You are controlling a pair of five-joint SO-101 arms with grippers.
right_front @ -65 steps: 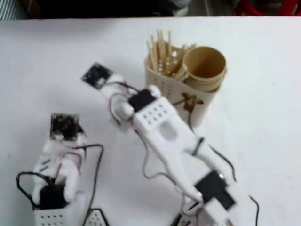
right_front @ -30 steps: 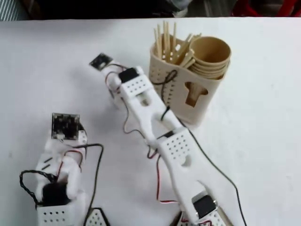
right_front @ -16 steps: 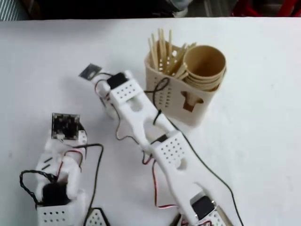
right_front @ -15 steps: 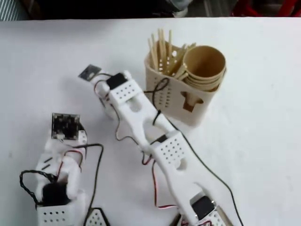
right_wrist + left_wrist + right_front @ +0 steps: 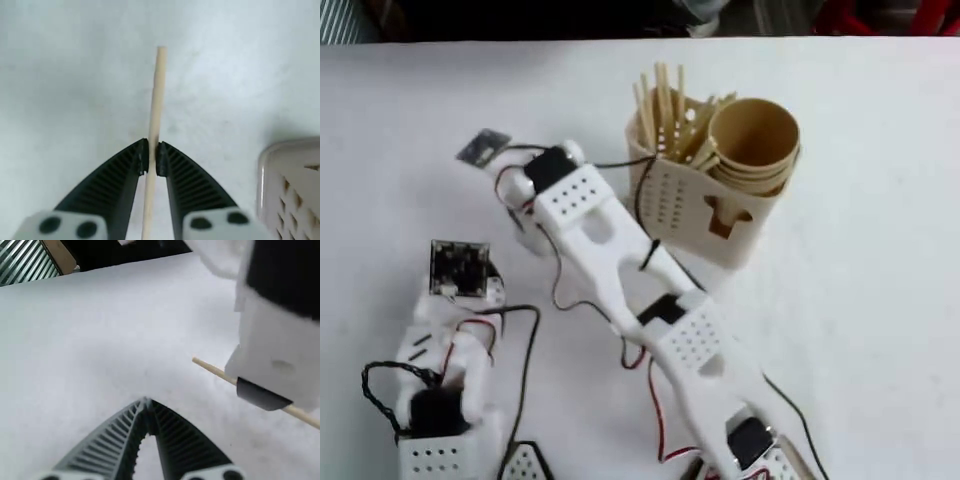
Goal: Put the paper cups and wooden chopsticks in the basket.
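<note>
The right claw (image 5: pixel 152 156) is pinched nearly shut on a single wooden chopstick (image 5: pixel 156 100). Its two dark ribbed jaws press the stick from either side, and the stick runs on past the jaw tips to a blunt end over the white bench (image 5: pixel 60 75). Whether the stick rests on the bench or hangs just clear of it cannot be told. A corner of the pale perforated basket (image 5: pixel 292 185) stands near the claw, apart from the stick.

From the high view, the right arm (image 5: pixel 610 250) stretches from the near edge of the bench at about 5 o'clock up to a wrist left of centre. The basket sits at roughly 3 o'clock from that wrist, just beside it. In the basket, a nested stack of paper cups (image 5: pixel 755 140) fills the right half. A bundle of chopsticks (image 5: pixel 665 100) stands upright in the left half, the ends fanning out above the rim.

The left arm (image 5: pixel 445 340) is folded at about 7 o'clock from the right wrist, well apart from the basket. The left claw (image 5: pixel 147 407) is closed with its ribbed tips meeting and nothing between them, and it points down at bare bench. Its own view takes in the held chopstick, which juts out from under the right arm's white and black head.
</note>
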